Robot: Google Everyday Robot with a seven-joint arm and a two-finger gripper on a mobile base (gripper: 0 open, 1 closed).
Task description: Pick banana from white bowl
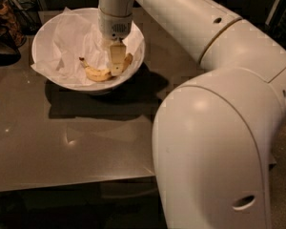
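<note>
Camera view | jaws over banana [97, 74], white bowl [44, 36] | arm [219, 128] foreground | dark containers [4, 20] left

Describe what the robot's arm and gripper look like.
The arm is glossy cream-white, built of rounded shells with small dark holes and a thin tan seam ring. Its gripper, down in the white bowl at the banana, is beige below a white cylindrical wrist with a grey dotted patch.

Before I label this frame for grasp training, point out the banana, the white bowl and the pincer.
banana [98, 74], camera view, yellow middle of its curve.
white bowl [128, 73], camera view, outer wall, front right.
pincer [115, 69], camera view, lower end, inside the bowl at the banana.
</note>
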